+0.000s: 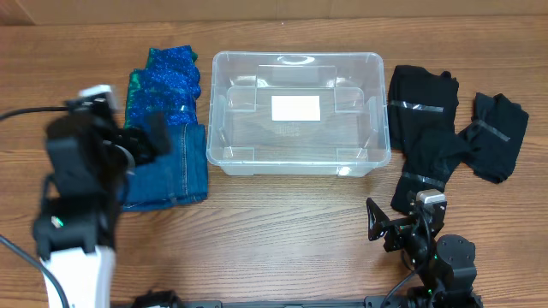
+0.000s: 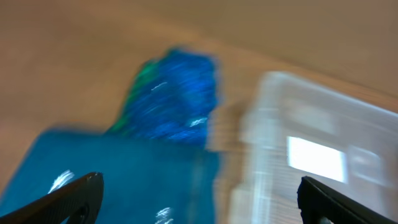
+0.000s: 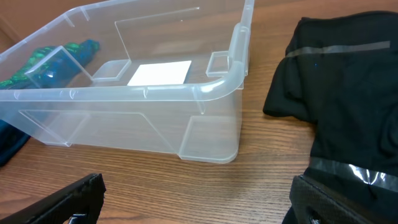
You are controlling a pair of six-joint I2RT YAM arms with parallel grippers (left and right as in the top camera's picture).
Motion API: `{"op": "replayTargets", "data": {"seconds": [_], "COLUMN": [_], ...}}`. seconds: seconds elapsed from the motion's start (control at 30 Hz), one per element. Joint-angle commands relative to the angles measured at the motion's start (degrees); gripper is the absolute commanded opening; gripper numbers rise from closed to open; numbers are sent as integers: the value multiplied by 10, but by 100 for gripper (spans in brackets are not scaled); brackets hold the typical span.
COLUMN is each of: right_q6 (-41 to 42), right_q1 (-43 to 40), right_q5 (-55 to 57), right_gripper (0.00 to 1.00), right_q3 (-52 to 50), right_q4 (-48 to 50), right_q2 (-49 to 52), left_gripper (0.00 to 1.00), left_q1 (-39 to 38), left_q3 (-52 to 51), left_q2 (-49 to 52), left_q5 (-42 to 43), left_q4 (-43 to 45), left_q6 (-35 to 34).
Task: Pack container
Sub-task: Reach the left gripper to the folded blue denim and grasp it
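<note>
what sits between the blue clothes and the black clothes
The container, empty. The overhead view shows it best, with the blue clothes on its left and the black clothes on its right.

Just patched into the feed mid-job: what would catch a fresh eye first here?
The clear container sits empty mid-table, with only a white label on its bottom. Bright blue clothes lie stacked to its left, with the open left gripper above them. Black garments sprawl to its right.

No legible text; container's label [image 1: 295, 108] blank.
</note>
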Motion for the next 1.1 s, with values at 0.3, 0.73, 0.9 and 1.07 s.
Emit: {"op": "replayTargets", "data": {"seconds": [0.3,0.73,0.9,1.07], "right_q6": [2,2,2,2], "right_q1": [-1,-1,-1,-1], "right_q5": [-3,-3,-3,-3], "right_gripper": [100,100,100,100], "right_q3": [-4,-4,-4,-4], "right_q4": [-8,-8,-8,-8], "right_q2": [-5,-5,-5,-5], "left_gripper": [100,53,8,4], "left_q1": [407,355,344,342], "left_q3": [19,19,36,169], "left_q2": [370,561,553,449], "left_q5": [279,325,354,377], "left_q4": [-20,51,12,-169], "left_q6": [17,107,71,54]}}
